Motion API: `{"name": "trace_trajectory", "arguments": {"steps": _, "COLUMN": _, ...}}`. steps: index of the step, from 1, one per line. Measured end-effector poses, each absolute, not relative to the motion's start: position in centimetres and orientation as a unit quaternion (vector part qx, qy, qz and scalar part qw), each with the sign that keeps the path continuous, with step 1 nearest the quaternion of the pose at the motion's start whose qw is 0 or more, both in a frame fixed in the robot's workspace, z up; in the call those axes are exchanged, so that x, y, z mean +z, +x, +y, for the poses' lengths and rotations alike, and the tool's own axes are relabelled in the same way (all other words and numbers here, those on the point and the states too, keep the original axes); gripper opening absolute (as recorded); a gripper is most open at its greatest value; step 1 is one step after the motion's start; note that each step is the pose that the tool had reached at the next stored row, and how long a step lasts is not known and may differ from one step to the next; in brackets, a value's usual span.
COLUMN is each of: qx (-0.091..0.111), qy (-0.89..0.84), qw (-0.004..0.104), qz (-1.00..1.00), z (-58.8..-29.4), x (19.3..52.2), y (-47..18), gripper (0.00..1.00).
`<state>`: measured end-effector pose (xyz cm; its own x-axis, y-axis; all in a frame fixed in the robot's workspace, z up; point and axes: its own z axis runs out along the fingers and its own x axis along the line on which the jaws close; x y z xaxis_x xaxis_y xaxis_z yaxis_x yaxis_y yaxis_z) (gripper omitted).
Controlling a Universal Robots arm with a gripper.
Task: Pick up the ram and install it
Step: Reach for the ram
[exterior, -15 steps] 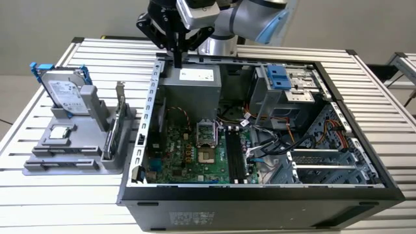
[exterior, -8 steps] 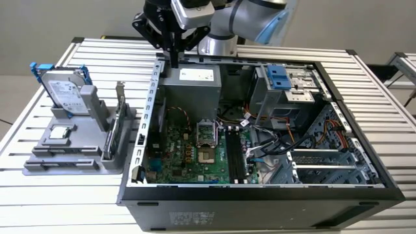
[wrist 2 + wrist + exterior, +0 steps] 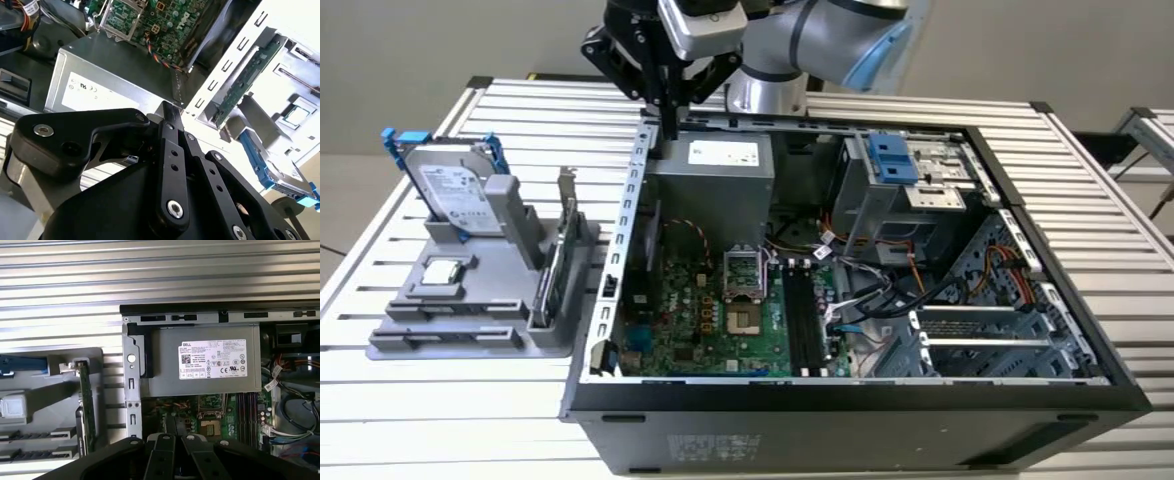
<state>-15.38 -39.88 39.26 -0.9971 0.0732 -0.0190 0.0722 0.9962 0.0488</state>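
The open computer case (image 3: 854, 430) lay under the arm (image 3: 781, 60), which reached down at the far corner on the exterior view's left. The gripper (image 3: 670, 125) pointed straight down above the power supply (image 3: 200, 360), fingers together on nothing. Beside the case sat the grey holder (image 3: 414, 348). The first wrist view gave me the ram (image 3: 84, 405) standing there on edge, seen from above. The second wrist view gave its flat side. Its long axis ran near to far, along the case wall.

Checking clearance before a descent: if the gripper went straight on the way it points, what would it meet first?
Probably the power supply, near its edge beside the case wall: the gripper points down over that corner. Depth is unclear; the wall's rim might come first.
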Motion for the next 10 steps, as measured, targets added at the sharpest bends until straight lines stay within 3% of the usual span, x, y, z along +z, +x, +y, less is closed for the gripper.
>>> {"name": "trace_trajectory", "arguments": {"steps": 10, "qx": 0.024, "qy": 0.036, "qw": 0.01, "qz": 0.999, "z": -39.9, "x": 39.3, "y": -16.7, "gripper": 0.0}}
